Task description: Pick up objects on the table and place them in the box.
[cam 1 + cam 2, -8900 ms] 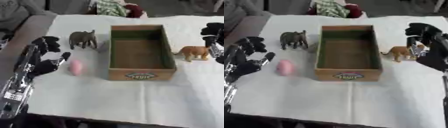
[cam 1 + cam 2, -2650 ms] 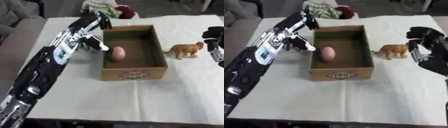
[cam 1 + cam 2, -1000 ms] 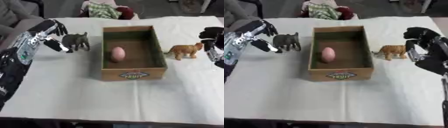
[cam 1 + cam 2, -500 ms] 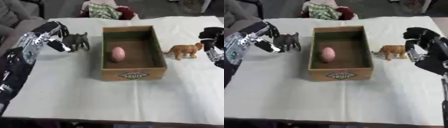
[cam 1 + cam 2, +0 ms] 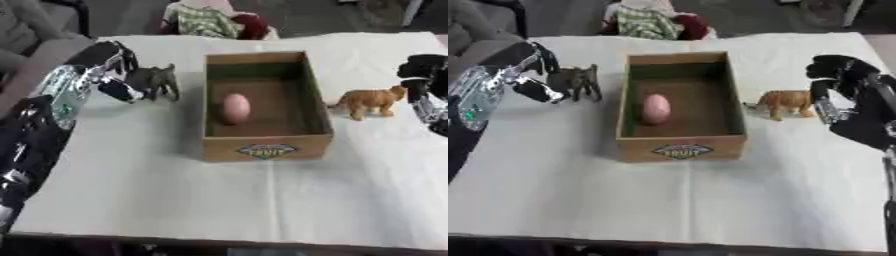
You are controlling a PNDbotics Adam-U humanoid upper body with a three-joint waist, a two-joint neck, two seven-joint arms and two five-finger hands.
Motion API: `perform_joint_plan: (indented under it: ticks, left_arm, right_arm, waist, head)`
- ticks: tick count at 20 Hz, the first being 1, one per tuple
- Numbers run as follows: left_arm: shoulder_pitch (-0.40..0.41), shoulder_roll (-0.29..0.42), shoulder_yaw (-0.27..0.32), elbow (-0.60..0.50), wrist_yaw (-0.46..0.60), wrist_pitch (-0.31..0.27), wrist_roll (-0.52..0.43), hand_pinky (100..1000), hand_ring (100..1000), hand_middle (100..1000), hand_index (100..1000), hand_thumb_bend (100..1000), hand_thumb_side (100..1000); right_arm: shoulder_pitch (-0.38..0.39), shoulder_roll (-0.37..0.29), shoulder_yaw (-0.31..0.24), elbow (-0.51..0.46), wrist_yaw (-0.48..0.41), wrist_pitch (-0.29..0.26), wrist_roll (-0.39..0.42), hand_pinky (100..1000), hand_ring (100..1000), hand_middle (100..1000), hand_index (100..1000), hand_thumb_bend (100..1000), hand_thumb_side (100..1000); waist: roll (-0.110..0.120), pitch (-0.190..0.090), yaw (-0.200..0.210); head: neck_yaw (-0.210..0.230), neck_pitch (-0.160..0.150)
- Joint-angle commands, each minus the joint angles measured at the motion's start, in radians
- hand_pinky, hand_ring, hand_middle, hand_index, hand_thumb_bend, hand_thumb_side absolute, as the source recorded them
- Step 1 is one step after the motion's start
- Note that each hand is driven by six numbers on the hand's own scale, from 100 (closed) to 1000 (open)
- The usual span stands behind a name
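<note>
Presently the step in hand appears to be the taking of the grey animal figure (image 5: 155,81), which stands upright on the white tablecloth (image 5: 175,195) just left of the cardboard box (image 5: 265,145). The left hand (image 5: 107,67) is set at the figure's left side, its fingers partly curled about the rear of the body, one above and one lower down; whether they actually touch the figure cannot be told, and the figure's feet look to be on the cloth. To do this step well, in my judgement, the fingers and thumb should close across the body rather than the legs, the figure should be raised straight up until it clears the near wall of the box, then carried right and let down inside. A pink egg-shaped object (image 5: 234,108) already lies on the box floor toward its left wall, so the release is better made in the open floor beside it. The orange animal figure (image 5: 786,102) stands on the cloth just right of the box, not yet collected. The right hand (image 5: 838,75) hangs near it on the right, fingers curled and holding nothing.
</note>
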State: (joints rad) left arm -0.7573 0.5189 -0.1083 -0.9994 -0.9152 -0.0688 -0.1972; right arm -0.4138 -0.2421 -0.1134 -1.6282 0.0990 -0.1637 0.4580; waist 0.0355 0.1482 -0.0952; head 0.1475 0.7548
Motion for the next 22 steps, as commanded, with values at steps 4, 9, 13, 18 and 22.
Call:
perform_joint_plan:
  ticks: [4,9,13,18,22]
  left_arm:
    - [-0.016,0.050,0.031,-0.113,0.056,0.019,0.039,660,544,515,653,551,274]
    - [-0.012,0.062,0.035,-0.169,0.079,0.040,0.015,661,543,514,653,553,273]
    - [-0.010,0.073,0.038,-0.162,0.069,0.044,0.012,667,560,531,662,574,279]
    - [-0.001,0.059,0.039,-0.110,0.036,0.060,0.015,734,706,666,729,689,298]
    - [-0.014,0.037,0.037,-0.031,-0.020,0.036,0.050,742,723,682,737,696,302]
  right_arm:
    - [-0.016,-0.019,-0.004,-0.008,0.003,-0.003,0.001,803,816,743,846,100,268]
    - [-0.016,-0.019,-0.004,-0.008,0.003,-0.003,0.001,803,816,743,846,100,268]
    - [-0.016,-0.019,-0.003,-0.008,0.003,-0.003,0.003,803,816,743,846,100,268]
    - [-0.019,-0.019,-0.002,-0.007,0.003,-0.005,0.004,803,816,744,846,100,264]
    - [-0.021,-0.019,-0.001,-0.005,0.003,-0.007,0.006,803,816,744,846,100,262]
  waist:
    - [-0.003,-0.014,0.005]
    - [-0.003,-0.014,0.005]
    - [-0.003,-0.014,0.008]
    - [-0.004,-0.011,0.001]
    - [-0.006,-0.008,-0.004]
  head:
    - [-0.001,-0.004]
    - [-0.001,-0.005]
    - [-0.001,-0.006]
    - [-0.002,-0.007]
    - [-0.001,-0.007]
